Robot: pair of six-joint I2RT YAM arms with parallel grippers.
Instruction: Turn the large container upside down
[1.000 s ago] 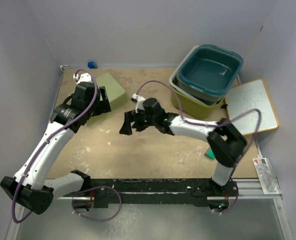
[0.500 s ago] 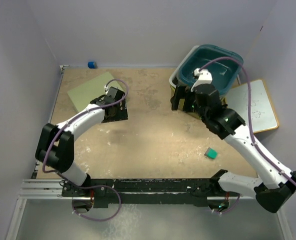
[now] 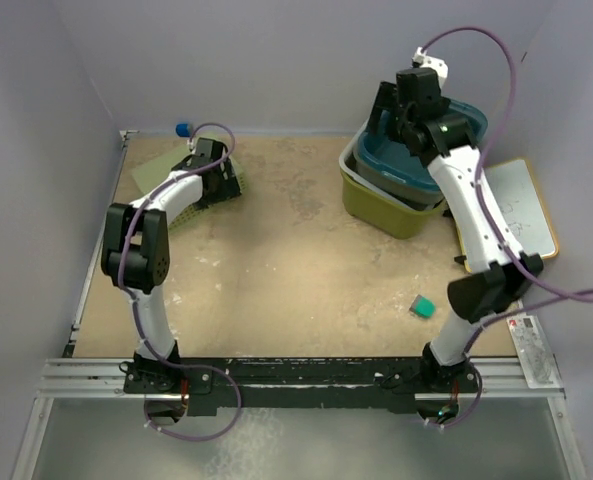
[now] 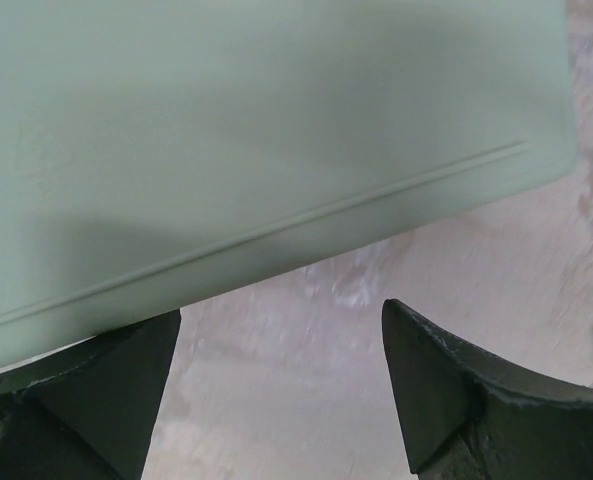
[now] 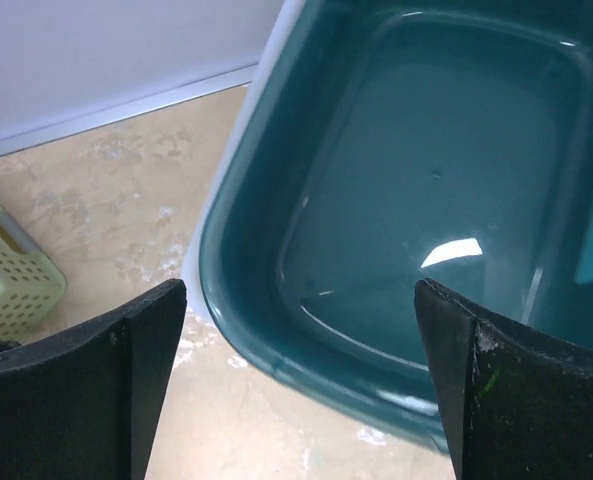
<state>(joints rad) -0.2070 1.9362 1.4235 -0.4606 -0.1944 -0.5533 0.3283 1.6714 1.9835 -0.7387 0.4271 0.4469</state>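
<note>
Top external view, far left: the left gripper (image 4: 281, 330) reaches over a small pale-green box (image 3: 226, 185) near the back wall.
Left gripper: jaws spread wide, gripping nothing; the box's smooth side lies just past its fingertips.
Table (image 3: 296, 270): sandy tan; a small teal block (image 3: 423, 306) lies right of centre.
Large container (image 3: 381, 205): olive-green bin at the far right, upright, open side up, with a teal tub (image 5: 426, 180) nested inside.
Right gripper (image 5: 301, 300): above the tub's left rim, jaws wide, empty.
Far right: a white board (image 3: 511, 215) beside the bin.

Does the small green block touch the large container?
Apart. The top view shows bare tabletop between the small green block and the large container.
</note>
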